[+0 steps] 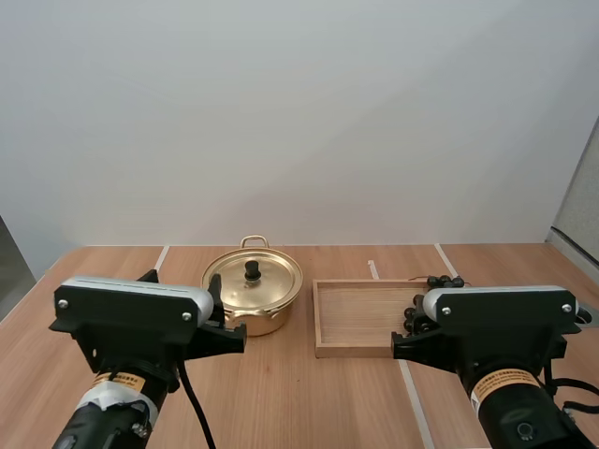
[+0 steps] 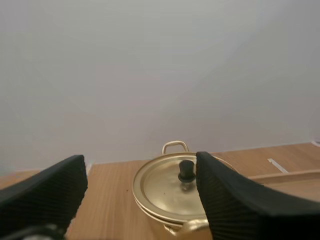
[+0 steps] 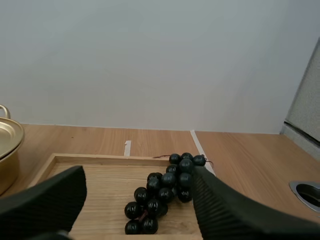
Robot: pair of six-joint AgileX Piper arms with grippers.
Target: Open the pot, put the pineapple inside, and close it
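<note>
Pot [image 1: 253, 301]: a brass-coloured pot is set on the table [image 1: 299, 402], just beside the left end of the tray [image 1: 360, 316] and apart from it.
Lid [image 1: 253, 282]: seated flat on the pot, its black knob [image 1: 253, 269] upright at the centre and free.
Pot contents: hidden by the lid; they cannot be told.
Fruit: the fruit in view is a bunch of dark grapes [image 3: 164, 192] rather than a pineapple.
Tray contents: the grapes alone are held, lying in the right part of the wooden tray and reaching toward its far rim; the rest of the tray floor is bare.
Left gripper [image 2: 140, 175]: fingers are spread wide with nothing between them; it is held above the table on the near side of the pot, with the lid knob lined up in the gap.
Right gripper [image 3: 139, 175]: fingers are likewise spread and hold nothing; it is held on the near side of the tray, facing the grapes.
Progress: judged to be at the end, with the pot closed again and the left gripper drawing back from it.
Left to do: only the arms are to be drawn back to rest.
</note>
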